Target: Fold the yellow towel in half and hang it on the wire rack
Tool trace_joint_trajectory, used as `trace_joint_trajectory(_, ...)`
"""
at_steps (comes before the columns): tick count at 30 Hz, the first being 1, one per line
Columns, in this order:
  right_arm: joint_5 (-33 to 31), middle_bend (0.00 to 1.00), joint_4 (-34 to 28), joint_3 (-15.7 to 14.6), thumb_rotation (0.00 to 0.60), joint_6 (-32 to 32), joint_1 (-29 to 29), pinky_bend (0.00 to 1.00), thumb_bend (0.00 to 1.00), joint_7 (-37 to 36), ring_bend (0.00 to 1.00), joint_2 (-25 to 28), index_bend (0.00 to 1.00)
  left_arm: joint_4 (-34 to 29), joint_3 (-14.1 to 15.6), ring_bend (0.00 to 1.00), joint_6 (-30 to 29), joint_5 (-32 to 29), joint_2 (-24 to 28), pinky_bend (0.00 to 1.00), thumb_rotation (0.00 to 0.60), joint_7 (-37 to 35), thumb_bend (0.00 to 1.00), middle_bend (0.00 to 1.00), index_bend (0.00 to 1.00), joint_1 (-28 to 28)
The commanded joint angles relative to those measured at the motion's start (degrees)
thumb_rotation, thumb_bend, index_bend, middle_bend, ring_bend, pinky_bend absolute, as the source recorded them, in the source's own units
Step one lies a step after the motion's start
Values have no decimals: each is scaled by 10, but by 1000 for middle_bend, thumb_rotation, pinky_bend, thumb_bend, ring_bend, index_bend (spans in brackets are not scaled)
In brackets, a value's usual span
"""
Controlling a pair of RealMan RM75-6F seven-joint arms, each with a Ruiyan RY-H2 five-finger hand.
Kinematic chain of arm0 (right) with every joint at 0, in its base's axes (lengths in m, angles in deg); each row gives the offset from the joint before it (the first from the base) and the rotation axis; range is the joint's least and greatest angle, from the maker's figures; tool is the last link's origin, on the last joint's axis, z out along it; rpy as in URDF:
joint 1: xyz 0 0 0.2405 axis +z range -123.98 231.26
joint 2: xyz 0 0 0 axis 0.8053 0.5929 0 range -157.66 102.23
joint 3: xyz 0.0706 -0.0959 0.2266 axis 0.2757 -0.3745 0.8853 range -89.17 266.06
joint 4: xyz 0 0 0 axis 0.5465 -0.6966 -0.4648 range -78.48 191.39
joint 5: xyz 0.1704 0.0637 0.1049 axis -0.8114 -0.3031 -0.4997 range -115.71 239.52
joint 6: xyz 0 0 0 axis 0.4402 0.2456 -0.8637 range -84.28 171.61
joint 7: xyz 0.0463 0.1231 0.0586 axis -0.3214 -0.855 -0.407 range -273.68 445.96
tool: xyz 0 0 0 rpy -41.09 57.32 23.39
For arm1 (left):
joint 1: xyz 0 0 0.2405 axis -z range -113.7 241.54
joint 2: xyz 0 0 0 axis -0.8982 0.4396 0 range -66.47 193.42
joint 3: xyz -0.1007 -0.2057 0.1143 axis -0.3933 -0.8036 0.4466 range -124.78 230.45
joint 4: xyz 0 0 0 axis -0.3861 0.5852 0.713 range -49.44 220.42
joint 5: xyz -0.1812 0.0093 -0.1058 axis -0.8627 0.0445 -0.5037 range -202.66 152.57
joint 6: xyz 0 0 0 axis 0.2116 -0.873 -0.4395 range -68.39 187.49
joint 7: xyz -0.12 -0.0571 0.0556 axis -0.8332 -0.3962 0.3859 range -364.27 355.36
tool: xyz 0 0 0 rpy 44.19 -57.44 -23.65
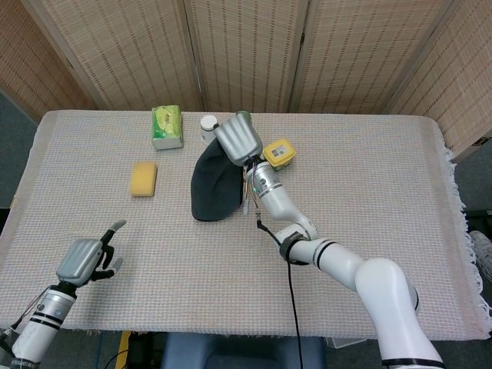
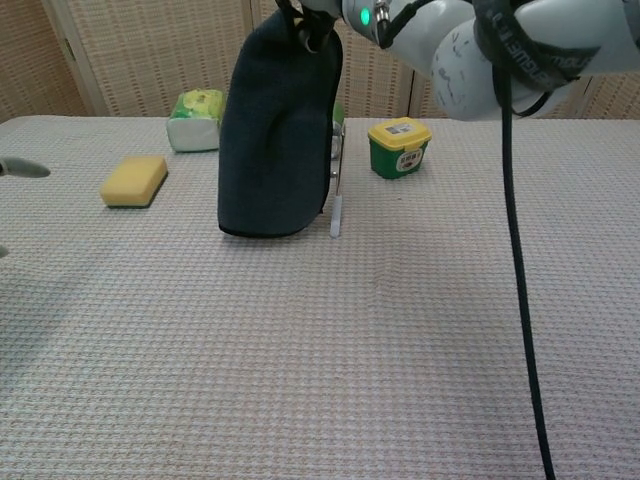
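Note:
The only towel in view is dark grey [image 1: 215, 184], not yellow. It hangs folded from my right hand [image 1: 240, 141], which grips its top edge above the wire rack [image 1: 247, 201]. In the chest view the towel [image 2: 275, 130] drapes down in front of the rack [image 2: 337, 200], its lower edge near the table; whether it rests on the rack's bar is hidden. The fingers and wrist of the right hand [image 2: 303, 14] show at the top edge. My left hand [image 1: 81, 260] hovers near the front left table corner, fingers apart and empty; one fingertip [image 2: 20, 168] shows at the chest view's left edge.
A yellow sponge [image 1: 143, 177] lies left of the rack. Behind stand a green tissue pack [image 1: 167, 126], a white jar [image 1: 208, 125] and a green can [image 1: 243, 117]. A green tub with a yellow lid [image 1: 280, 151] sits just right of the rack.

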Motion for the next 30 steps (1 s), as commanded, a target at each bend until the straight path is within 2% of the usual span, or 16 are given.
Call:
trace_joint_trajectory(1, 2, 861, 37, 2, 600, -14, 15, 1000, 573, -24, 953, -21, 624, -1, 1, 790, -1, 0, 1, 936, 600, 0, 465, 822, 100, -2)
trace_joint_trajectory(12, 2, 861, 160, 19, 600, -40, 59, 1000, 573, -71, 953, -72, 621, 7, 5, 790, 0, -6, 5, 936, 600, -8, 465, 822, 100, -14)
trace_joint_trajectory(20, 10, 860, 214, 15, 600, -67, 78, 1000, 572, -91, 953, -97, 545, 18, 5, 790, 5, -8, 0, 936, 600, -20, 465, 822, 100, -16)
trace_joint_trajectory(23, 11, 859, 230, 15, 600, -78, 84, 1000, 562, -93, 952, -105, 445, 22, 5, 790, 8, -8, -2, 936, 600, -22, 465, 822, 100, -16)
trace_joint_trajectory(26, 8, 858, 246, 20, 600, -81, 89, 1000, 534, -92, 952, -113, 226, 21, 7, 790, 13, -9, 0, 936, 600, -22, 465, 822, 100, -16)
trace_joint_trajectory(27, 4, 857, 250, 24, 600, -82, 91, 1000, 518, -92, 952, -115, 113, 21, 7, 790, 12, -8, 1, 935, 600, -22, 465, 822, 100, -17)
trace_joint_trajectory(30, -1, 840, 259, 30, 600, -84, 94, 1000, 503, -90, 950, -119, 1, 19, 8, 790, 12, -7, 1, 936, 600, -20, 465, 822, 100, -18)
